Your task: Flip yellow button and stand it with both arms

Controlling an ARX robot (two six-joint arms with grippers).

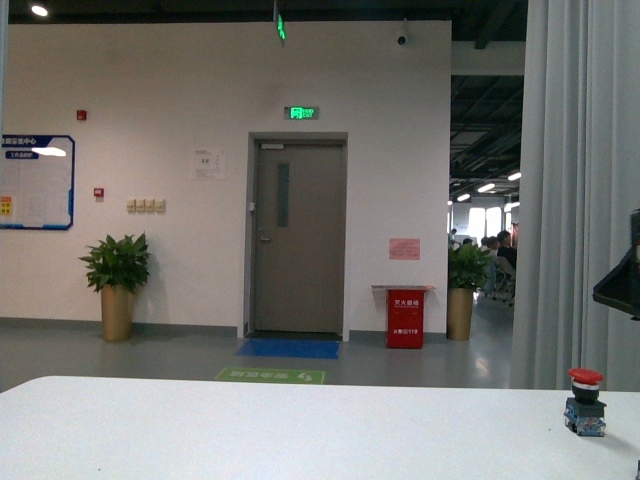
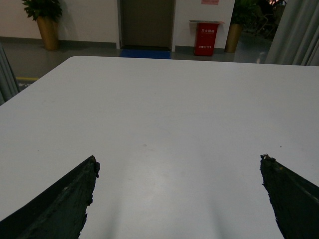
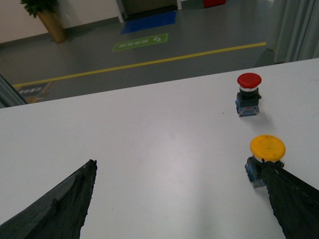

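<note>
**Button upright, both arms hanging clear above it**

Button first: the small yellow-capped push-button switch with a black body and bluish block (image 3: 265, 158) stands cap-up on the white counter (image 3: 149, 149), and we see it only in the right wrist view, just beside one dark fingertip of our right gripper (image 3: 182, 199). Whether that fingertip touches the block we cannot tell; the finger hides the block's near corner. The right jaws are spread wide with nothing between them, so the switch sits outside the grip, not in it.

Farther off on the same counter stands a similar red-capped switch (image 3: 248, 93), also cap-up and well apart from the yellow one. The front view shows it too (image 1: 585, 402), near the counter's right side, with a black part of our right arm (image 1: 622, 275) above it; the yellow switch is not in that view.

Our left gripper (image 2: 179, 199) hangs over bare counter, jaws wide apart and empty, no switch in its sight.

We judge the yellow switch already stands as the task wants, which would explain why both jaws sit open and neither arm holds it.
</note>
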